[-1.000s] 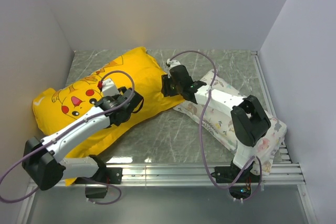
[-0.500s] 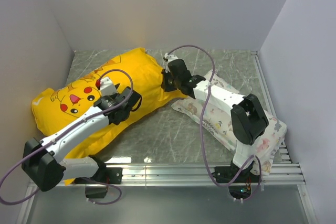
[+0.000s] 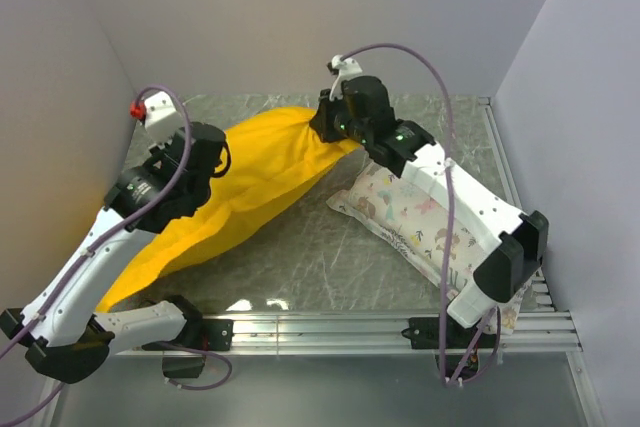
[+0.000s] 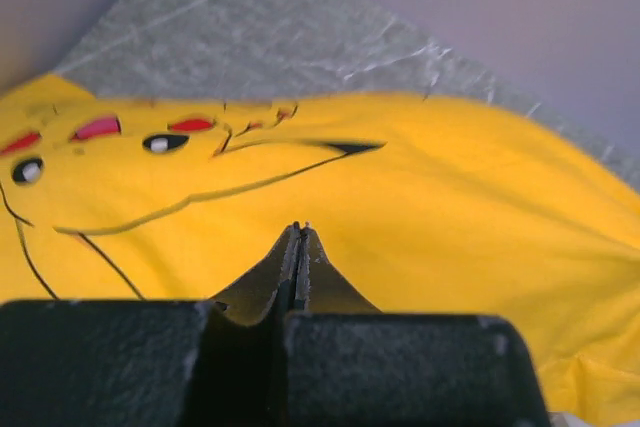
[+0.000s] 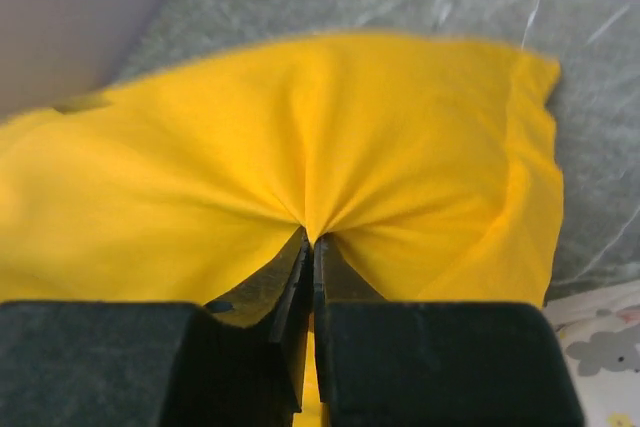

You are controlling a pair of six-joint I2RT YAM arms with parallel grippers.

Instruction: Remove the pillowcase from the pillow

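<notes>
Left fingers [image 4: 287, 287] pinched shut, right fingers [image 5: 297, 307] pinched shut — both raised

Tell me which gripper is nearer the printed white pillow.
Right. The right gripper pinches the yellow pillowcase just beyond the printed pillow's far end; the left gripper is above the pillowcase farther left, away from it.

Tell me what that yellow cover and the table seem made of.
The yellow pillowcase looks like soft, matte fabric: it gathers into folds where the right gripper pinches it. The table looks like grey veined stone or a printed laminate, slightly glossy: light reflects near its front edge.
</notes>
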